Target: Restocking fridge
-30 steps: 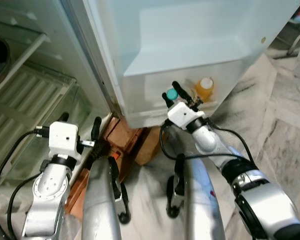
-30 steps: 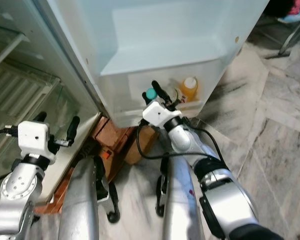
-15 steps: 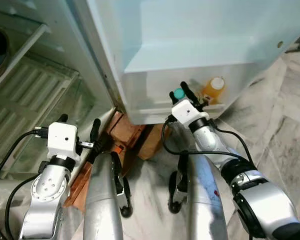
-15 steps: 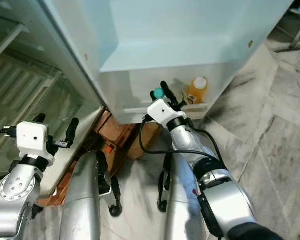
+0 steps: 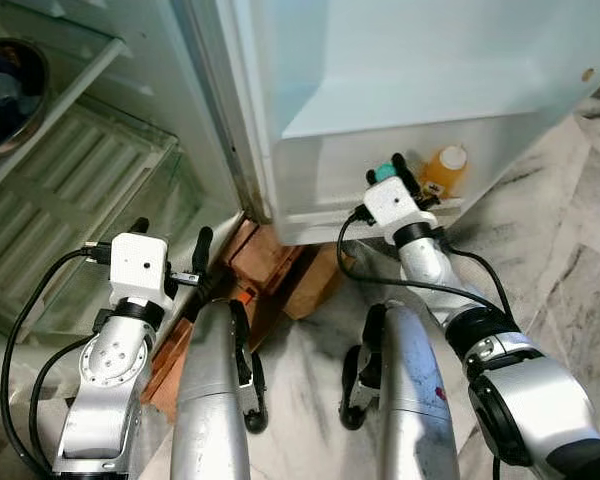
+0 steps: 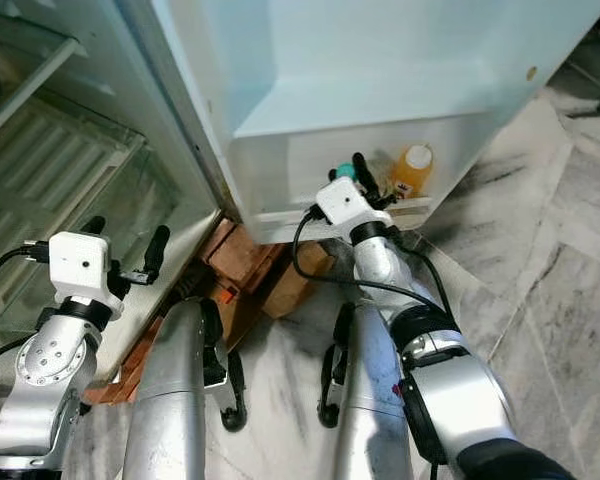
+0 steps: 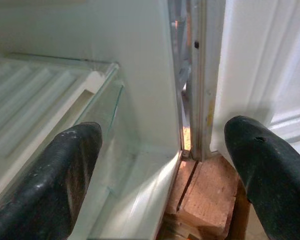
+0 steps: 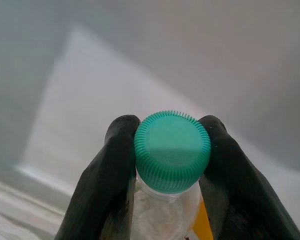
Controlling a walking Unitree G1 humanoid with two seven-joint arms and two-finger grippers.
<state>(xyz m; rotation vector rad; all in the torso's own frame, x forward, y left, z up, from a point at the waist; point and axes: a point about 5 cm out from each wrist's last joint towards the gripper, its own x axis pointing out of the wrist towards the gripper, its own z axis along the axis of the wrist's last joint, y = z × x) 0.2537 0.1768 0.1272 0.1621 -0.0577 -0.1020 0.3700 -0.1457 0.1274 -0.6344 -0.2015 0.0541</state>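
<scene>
A pale marble floor (image 5: 570, 260) lies under an open fridge whose door (image 5: 420, 60) carries a low door shelf (image 5: 340, 190). At that shelf the right gripper (image 8: 171, 165) is clamped on a green-capped bottle (image 8: 172, 152), one finger on each side of the neck just below the cap. The bottle should be kept upright, lowered fully behind the shelf rail, and released only once it is seated, clear of the white-capped bottle (image 5: 446, 166) standing in the shelf just beside it. The left gripper (image 7: 160, 175) is held spread wide and empty near the fridge's hinge edge, above wooden blocks (image 5: 270, 270).
</scene>
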